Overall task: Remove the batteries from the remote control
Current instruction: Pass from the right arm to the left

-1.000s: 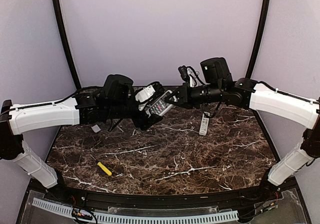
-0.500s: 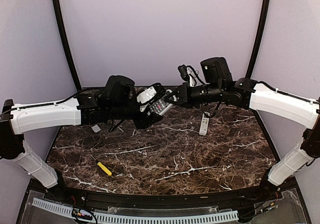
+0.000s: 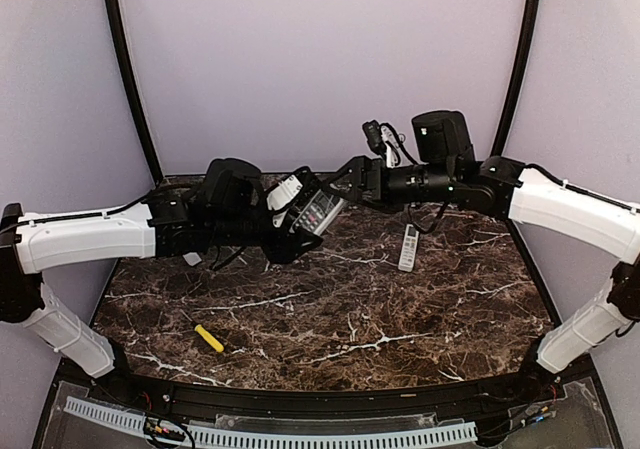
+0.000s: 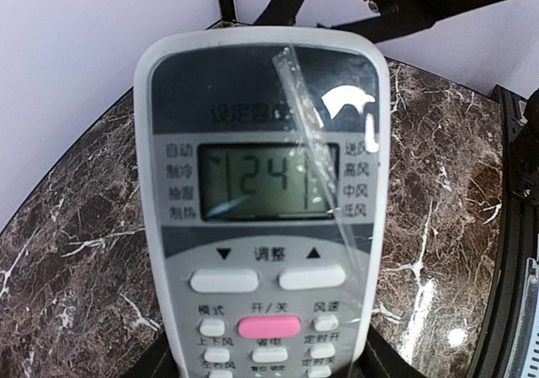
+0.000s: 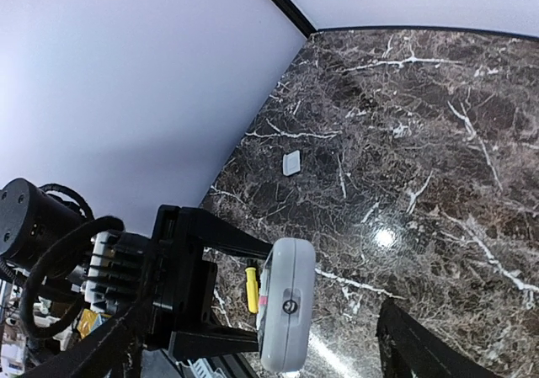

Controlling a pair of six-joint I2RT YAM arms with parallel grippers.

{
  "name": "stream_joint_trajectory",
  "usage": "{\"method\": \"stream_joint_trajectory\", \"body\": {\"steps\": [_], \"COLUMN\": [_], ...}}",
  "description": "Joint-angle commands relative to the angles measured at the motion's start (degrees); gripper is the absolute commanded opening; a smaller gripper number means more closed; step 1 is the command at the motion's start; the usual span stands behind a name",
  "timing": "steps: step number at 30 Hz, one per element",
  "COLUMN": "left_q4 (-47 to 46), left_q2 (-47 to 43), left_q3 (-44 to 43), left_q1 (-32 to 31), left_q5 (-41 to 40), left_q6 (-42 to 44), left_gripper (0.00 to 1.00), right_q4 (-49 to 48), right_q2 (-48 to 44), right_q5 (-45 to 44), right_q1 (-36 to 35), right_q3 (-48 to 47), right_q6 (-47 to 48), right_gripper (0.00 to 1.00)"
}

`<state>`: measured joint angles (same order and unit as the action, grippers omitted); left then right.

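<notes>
The left gripper (image 3: pixel 297 221) clamps the remote (image 4: pixel 261 184) aloft while the right gripper (image 3: pixel 350 176), fingers apart, likely must next reach behind it for the batteries.

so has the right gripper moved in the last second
yes, the right gripper pulled back rightward and a little up, off the white remote, toward the side where the second remote lies

Plain lilac walls (image 3: pixel 320 59) rise behind the dark brown, white-veined marble tabletop (image 3: pixel 400 319) (glossy, glinting); curved black poles (image 3: pixel 125 69) flank it.
</notes>
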<state>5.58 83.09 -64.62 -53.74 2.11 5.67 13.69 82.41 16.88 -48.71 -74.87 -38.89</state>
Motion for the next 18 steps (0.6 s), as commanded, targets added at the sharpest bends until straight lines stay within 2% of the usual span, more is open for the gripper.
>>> {"method": "stream_joint_trajectory", "body": {"steps": [1,5,10,18], "left_q4": [-1.96,-3.27,-11.17,-23.82], "left_q2": [-4.54,-7.39,-11.28,-13.87], "left_q3": [2.11,4.56,9.95,12.69], "left_q1": [0.31,3.57,8.17,9.96], "left_q5": [1.78,11.5,27.61,44.22], "left_q6": [-6.43,-14.62,-24.95,-36.55], "left_gripper": [0.22,0.21,0.21,0.22], "right_q4": [-1.74,-8.33,-19.76,-19.22], "right_q2": [-3.49,-6.48,-8.46,-4.96], "right_q5": [-2.63,1.32,12.61,14.13], "right_q1": [0.54,1.48,1.09,-1.9], "right_q3": [1.71,6.45,9.89,5.87], "right_q6": [0.6,1.51,2.69,4.47], "right_gripper": [0.96,0.98,0.99,0.99]}}
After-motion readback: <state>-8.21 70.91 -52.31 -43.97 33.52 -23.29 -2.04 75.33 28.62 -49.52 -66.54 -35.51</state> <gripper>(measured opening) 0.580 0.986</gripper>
